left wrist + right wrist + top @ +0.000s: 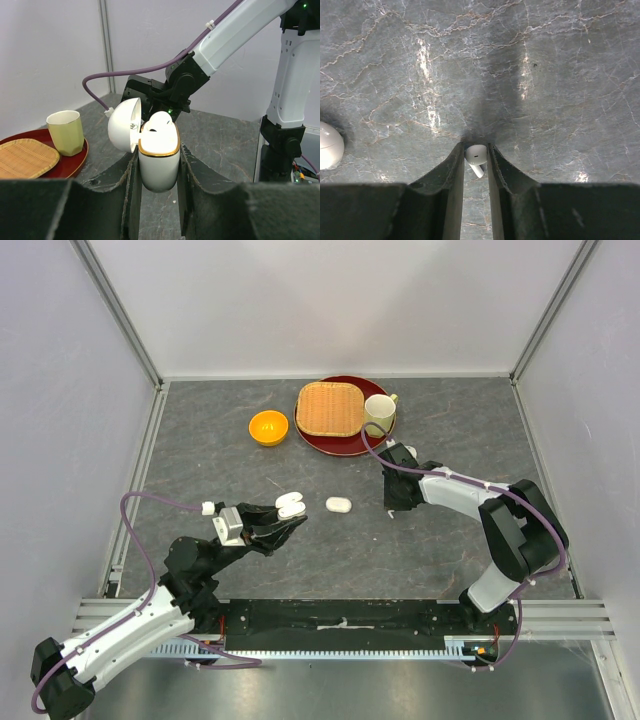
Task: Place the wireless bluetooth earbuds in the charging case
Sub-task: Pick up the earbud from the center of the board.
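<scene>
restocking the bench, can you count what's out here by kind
earbuds: 2 in view
charging cases: 2
bowl: 1
cup: 1
woven tray: 1
red plate: 1
total: 8

Left arm and right arm: smooth white shells on the long links and matt black housings at the joints and bases, both bolted to a black rail. A purple cable runs in the open along each arm, bound to the white shell by a white cable tie; a green indicator light glows on the right arm's black wrist housing. The fingers are dark and matt, curving inward to narrow tips.
</scene>
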Available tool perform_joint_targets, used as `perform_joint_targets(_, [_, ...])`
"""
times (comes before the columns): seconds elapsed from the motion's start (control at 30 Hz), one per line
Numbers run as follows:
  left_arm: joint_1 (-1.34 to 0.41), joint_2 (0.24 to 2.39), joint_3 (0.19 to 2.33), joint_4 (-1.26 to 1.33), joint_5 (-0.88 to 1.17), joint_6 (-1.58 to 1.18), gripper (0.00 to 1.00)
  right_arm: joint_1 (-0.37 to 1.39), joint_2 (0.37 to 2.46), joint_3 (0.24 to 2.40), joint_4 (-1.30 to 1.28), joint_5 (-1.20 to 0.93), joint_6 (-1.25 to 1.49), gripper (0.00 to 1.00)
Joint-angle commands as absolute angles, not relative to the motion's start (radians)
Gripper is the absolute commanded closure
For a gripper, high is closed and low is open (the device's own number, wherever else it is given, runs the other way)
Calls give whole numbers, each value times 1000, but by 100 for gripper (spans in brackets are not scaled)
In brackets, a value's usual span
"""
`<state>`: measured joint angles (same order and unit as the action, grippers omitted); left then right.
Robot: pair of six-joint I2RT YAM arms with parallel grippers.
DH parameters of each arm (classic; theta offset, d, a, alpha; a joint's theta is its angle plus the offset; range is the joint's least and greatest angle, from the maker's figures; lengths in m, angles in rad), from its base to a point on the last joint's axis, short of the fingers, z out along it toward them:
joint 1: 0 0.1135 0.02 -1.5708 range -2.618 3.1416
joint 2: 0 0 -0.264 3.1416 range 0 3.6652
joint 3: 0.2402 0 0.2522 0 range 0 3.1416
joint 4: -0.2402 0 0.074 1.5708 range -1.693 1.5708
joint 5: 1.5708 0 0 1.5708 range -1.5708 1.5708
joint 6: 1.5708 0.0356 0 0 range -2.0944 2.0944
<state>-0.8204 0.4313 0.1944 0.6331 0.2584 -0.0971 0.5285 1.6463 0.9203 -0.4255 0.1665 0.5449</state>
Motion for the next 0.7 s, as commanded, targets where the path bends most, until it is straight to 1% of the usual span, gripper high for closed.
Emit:
perform_joint_targets(0.0, [-824,431,189,669,235,-126,98,535,1638,894,-451,158,552,72])
perform_joint_targets(0.07, [-824,433,189,669,236,-126,98,535,1637,893,-453,156,554,72])
perform_joint_targets(0.2, [-822,431,189,669,235,-126,98,537,1634,887,-453,160,563,63])
perform_joint_targets(0.3, [-822,428,187,669,236,-126,98,537,1623,882,-459,176,578,60])
perform_joint_targets(0.53, [-822,428,184,669,235,-129,98,548,1611,877,-459,169,617,60])
perform_joint_targets(0.67, [-822,431,186,670,235,-129,98,549,1626,882,-456,175,611,62])
